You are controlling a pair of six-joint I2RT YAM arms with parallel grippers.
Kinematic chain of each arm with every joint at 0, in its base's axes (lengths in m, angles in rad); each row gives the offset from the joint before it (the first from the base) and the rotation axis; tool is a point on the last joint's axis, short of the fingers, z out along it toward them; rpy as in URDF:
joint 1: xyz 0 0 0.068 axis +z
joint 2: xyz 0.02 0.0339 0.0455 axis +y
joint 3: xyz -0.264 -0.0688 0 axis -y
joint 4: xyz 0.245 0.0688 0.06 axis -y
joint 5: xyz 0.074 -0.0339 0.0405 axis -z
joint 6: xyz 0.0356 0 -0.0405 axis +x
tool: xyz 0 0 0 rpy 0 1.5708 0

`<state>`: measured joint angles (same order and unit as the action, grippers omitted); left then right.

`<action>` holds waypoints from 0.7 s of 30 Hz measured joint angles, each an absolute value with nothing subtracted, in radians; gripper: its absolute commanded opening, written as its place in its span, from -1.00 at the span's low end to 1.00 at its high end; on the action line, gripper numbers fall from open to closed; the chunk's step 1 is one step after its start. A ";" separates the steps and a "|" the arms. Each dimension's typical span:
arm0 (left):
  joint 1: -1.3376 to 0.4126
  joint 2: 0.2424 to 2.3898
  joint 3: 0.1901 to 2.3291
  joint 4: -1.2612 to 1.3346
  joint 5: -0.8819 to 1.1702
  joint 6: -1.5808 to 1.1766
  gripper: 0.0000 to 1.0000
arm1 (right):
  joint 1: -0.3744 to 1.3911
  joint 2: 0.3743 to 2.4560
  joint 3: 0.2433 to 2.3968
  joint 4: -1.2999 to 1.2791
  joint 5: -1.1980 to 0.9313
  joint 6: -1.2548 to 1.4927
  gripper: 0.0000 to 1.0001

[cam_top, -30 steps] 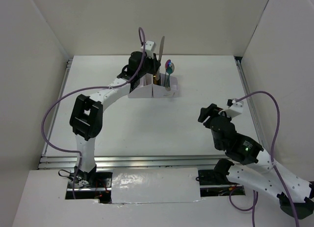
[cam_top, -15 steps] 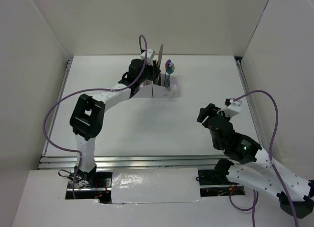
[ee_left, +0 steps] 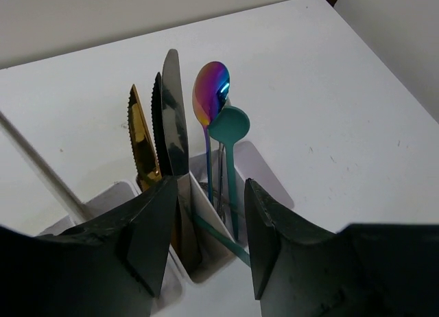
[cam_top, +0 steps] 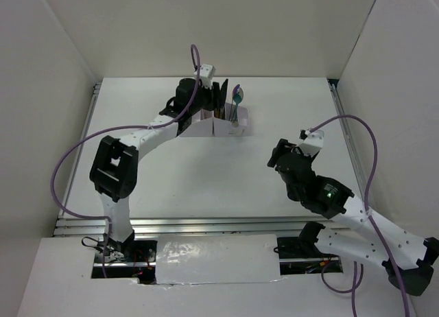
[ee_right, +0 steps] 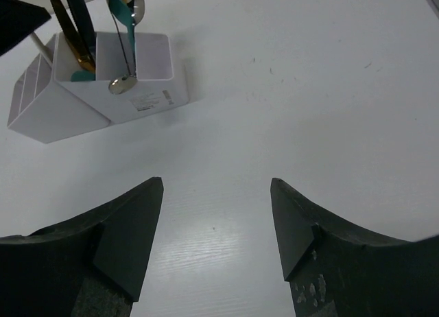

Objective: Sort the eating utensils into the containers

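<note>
The desk (cam_top: 206, 173) carries the white organizer box (cam_top: 206, 130) at its far side. The left pincer (ee_left: 209, 193) is spread wide above the box and grips nothing, so the silver knife (ee_left: 171, 104) stands free among the knives. The spoons (ee_left: 211, 90) share the next compartment. The right pincer (ee_right: 216, 186) is open, empty and well apart.

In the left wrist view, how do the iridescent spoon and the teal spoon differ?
The iridescent spoon is shiny purple-blue; the teal spoon is a flat teal. The iridescent spoon's bowl is oval and reaches higher; the teal spoon's is rounder and sits lower. Both stand bowl-up in the white organizer.
</note>
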<state>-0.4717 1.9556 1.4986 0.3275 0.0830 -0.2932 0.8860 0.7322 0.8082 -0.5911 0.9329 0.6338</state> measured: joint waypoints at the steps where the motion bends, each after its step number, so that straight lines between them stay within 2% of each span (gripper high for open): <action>1: -0.472 1.932 1.499 0.301 0.079 -0.293 0.12 | 0.886 0.752 0.822 -0.591 0.932 0.634 0.46; 5: -0.464 1.812 1.494 0.171 0.057 -0.292 0.12 | 0.850 0.854 0.883 -0.586 0.894 0.633 0.50; 12: -0.358 1.491 1.349 -0.045 0.030 -0.291 0.15 | 0.642 1.017 0.996 -0.548 0.656 0.626 1.00; 21: -0.260 1.287 1.215 -0.324 -0.013 -0.290 0.13 | 0.421 1.131 1.160 -0.569 0.344 0.631 1.00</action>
